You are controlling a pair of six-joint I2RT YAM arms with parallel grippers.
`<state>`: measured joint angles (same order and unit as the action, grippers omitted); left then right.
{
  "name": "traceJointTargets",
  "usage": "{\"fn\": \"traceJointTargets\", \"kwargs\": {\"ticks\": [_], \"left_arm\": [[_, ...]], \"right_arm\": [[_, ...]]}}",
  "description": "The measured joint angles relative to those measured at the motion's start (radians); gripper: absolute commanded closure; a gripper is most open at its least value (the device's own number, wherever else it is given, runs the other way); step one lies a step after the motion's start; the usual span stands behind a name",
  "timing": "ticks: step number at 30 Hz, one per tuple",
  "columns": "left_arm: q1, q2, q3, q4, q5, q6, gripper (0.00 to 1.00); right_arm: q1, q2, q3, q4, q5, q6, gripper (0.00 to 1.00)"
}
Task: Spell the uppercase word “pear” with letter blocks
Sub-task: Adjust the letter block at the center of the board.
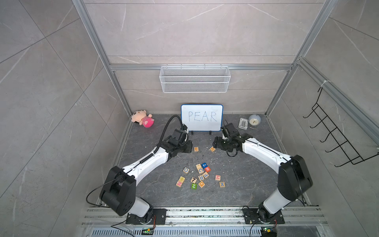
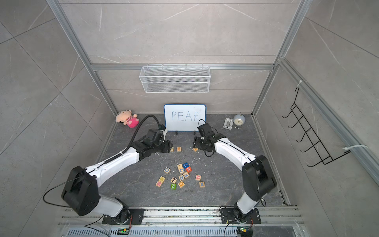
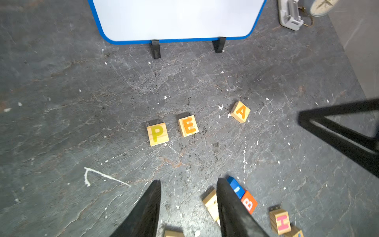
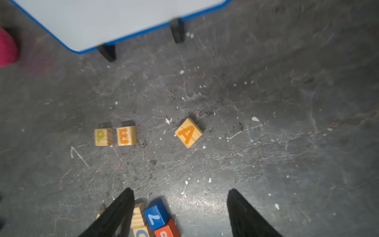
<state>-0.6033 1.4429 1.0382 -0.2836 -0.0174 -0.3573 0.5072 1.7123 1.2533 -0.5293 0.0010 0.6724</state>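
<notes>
P block (image 3: 157, 134), E block (image 3: 188, 125): side by side on counter (image 3: 61, 102), in front of whiteboard (image 3: 174, 18). A block (image 3: 240, 111): apart, right-arm side, skewed. R block (image 1: 201, 177): probably in loose pile (image 1: 193, 180) nearer arm bases, small. Left gripper (image 3: 188, 180): released, empty. Right gripper (image 4: 180, 190): spread wide, empty, near A block.

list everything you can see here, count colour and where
P block: 1, yellow letter, in front of the whiteboard
E block: 1, orange letter, beside the P block
A block: 1, orange letter, apart from the E block, askew
R block: 1, bluish letter, in the loose pile
other blocks: a dozen or so, mixed colours, loose pile
whiteboard: 1, blue frame, reads PEAR, back
plush toy: 1, pink and tan, far left corner
clock: 1, pale, far right
grey device: 1, beside the clock
wire basket: 1, white, back wall
hook rack: 1, black, right wall
left gripper: 1, black, open, empty, near the P block
right gripper: 1, black, open, empty, near the A block
</notes>
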Motion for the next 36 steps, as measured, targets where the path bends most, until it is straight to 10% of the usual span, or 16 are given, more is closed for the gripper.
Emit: {"fn": "traceJointTargets", "kwargs": {"ticks": [19, 36], "left_arm": [[-0.01, -0.071, -0.13, 0.127, 0.169, 0.164, 0.12], [-0.012, -0.053, -0.154, 0.182, 0.251, 0.208, 0.08]], "right_arm": [[0.1, 0.372, 0.348, -0.211, 0.196, 0.275, 0.27], [0.047, 0.484, 0.439, -0.227, 0.185, 0.296, 0.39]]}}
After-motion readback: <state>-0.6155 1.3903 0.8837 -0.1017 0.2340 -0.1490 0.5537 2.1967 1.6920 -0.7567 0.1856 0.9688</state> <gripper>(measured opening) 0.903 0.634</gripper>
